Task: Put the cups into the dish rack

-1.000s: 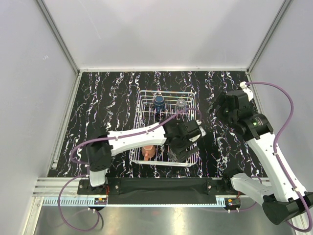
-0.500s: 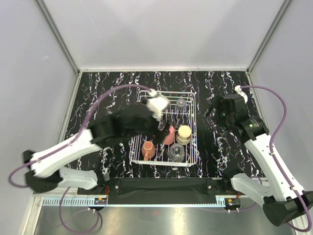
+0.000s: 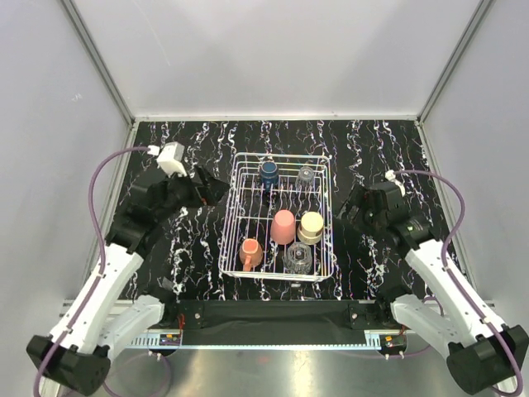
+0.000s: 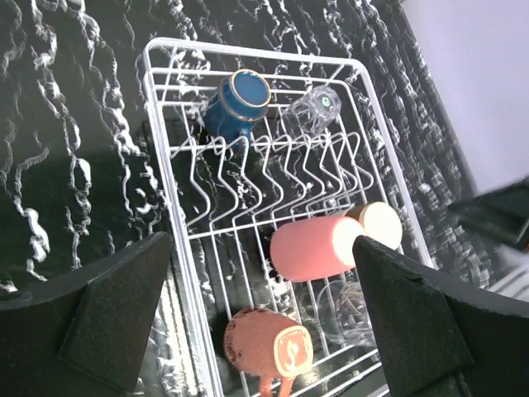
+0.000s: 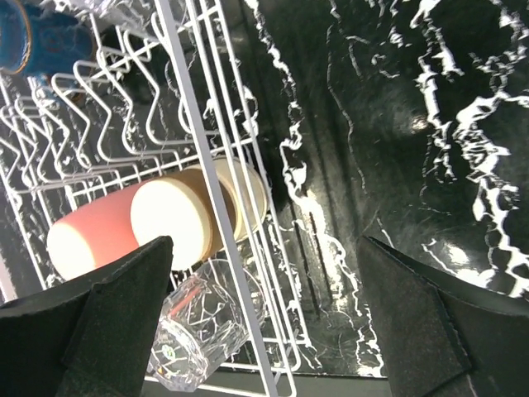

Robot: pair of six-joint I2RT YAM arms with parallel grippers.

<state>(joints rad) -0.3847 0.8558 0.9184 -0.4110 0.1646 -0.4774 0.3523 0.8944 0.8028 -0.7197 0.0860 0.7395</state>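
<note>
The white wire dish rack (image 3: 226, 231) stands mid-table with all six cups in it: dark blue cup (image 3: 269, 172), clear glass (image 3: 306, 175), pink tumbler (image 3: 283, 226), cream cup (image 3: 312, 227), orange mug (image 3: 250, 252), second clear glass (image 3: 298, 257). My left gripper (image 3: 211, 188) is open and empty, just left of the rack. My right gripper (image 3: 351, 207) is open and empty, just right of it. The left wrist view (image 4: 260, 244) looks down on the pink tumbler (image 4: 310, 246) and orange mug (image 4: 264, 346). The right wrist view (image 5: 266, 244) shows the cream cup (image 5: 202, 211) and a glass (image 5: 202, 331).
The table (image 3: 165, 145) is black with white marbling and is enclosed by white walls on three sides. A metal rail (image 3: 264, 314) runs along the near edge between the arm bases. Purple cables loop beside each arm.
My left arm has swung away from over the rack to its left side, uncovering the pink tumbler and cream cup. My right gripper has drawn a little nearer and lower.
</note>
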